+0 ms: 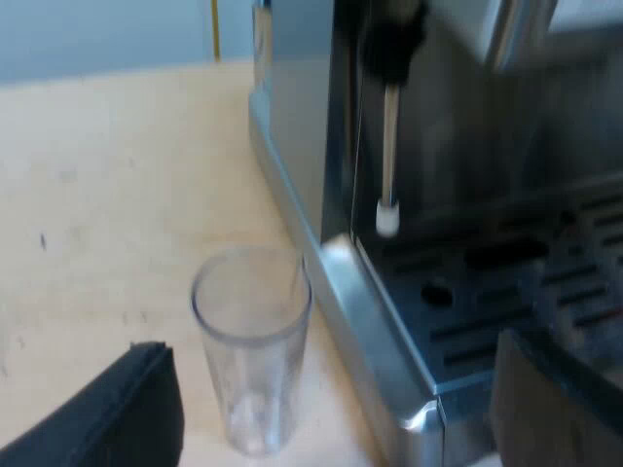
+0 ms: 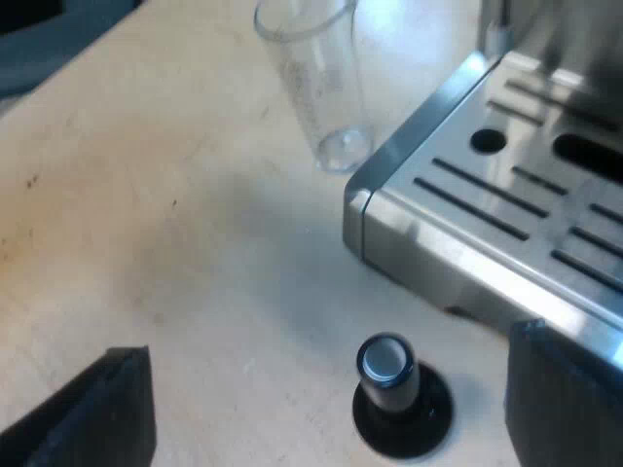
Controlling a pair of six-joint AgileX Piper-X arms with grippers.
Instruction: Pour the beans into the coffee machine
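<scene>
A clear measuring glass (image 1: 252, 350) stands upright and empty on the pale wooden table, close beside the corner of the espresso machine's drip tray (image 1: 506, 292). My left gripper (image 1: 336, 428) is open, its black fingers (image 1: 117, 413) wide apart, one beside the glass and the other over the tray. The machine's steam wand (image 1: 389, 146) hangs above the tray. In the right wrist view the same glass (image 2: 316, 83) stands by the tray corner (image 2: 467, 224). My right gripper (image 2: 331, 428) is open over a tamper (image 2: 394, 389) with a black knob, which stands on the table between its fingers.
The metal drip tray (image 2: 545, 195) with its slotted grate juts out over the table. Bare wooden tabletop (image 2: 146, 214) stretches away from the machine.
</scene>
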